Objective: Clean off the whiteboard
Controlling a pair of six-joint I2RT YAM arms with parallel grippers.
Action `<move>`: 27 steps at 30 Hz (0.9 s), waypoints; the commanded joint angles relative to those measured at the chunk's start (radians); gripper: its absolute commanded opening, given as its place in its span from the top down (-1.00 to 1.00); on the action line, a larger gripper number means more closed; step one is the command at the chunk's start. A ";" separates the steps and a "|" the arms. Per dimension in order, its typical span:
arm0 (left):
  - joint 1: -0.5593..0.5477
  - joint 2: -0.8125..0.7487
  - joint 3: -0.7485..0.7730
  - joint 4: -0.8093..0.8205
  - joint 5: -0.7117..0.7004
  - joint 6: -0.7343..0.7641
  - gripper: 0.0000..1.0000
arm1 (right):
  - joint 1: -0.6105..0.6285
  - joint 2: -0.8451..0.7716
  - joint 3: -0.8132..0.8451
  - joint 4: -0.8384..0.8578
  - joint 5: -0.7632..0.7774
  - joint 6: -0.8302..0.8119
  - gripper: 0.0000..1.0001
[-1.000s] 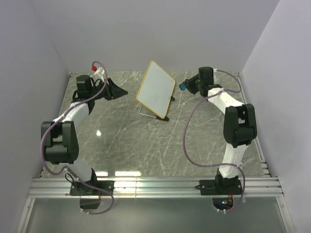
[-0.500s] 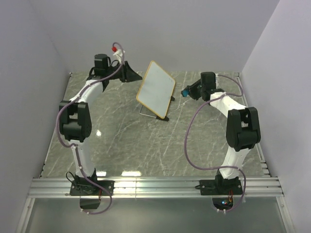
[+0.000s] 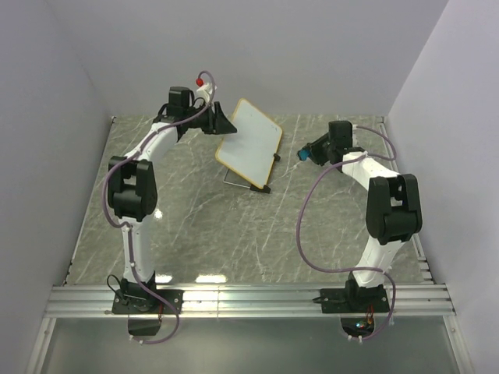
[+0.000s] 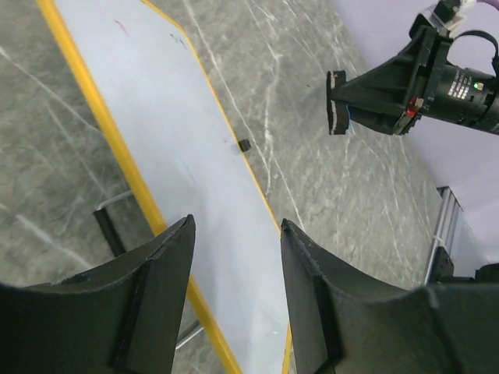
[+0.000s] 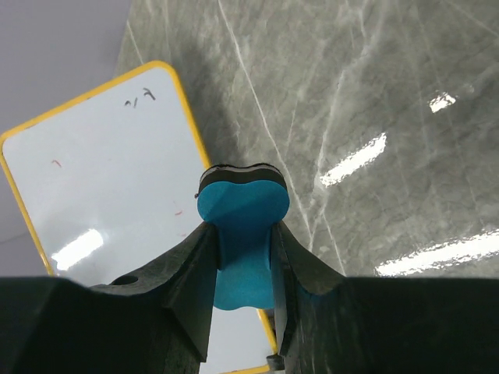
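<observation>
Jaws of left tool [image 4: 235, 226] gape beside whiteboard [image 3: 251, 142], arm [image 3: 160, 144] outstretched; right tool [image 5: 241, 227] clamps eraser [image 5: 242, 201].

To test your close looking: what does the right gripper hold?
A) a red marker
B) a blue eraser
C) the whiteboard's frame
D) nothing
B: the right wrist view shows the right gripper shut on the blue eraser, with the whiteboard beyond it.

Whiteboard [image 3: 251, 146] on the table [image 3: 195, 226], left pincer [image 3: 228, 125] at its far-left corner, right pincer [image 3: 306, 153] with eraser [image 5: 242, 210] off its right
</observation>
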 commanded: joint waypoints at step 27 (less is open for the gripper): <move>-0.008 0.077 0.199 -0.178 -0.038 0.098 -0.16 | -0.036 -0.068 0.001 -0.004 -0.021 -0.075 1.00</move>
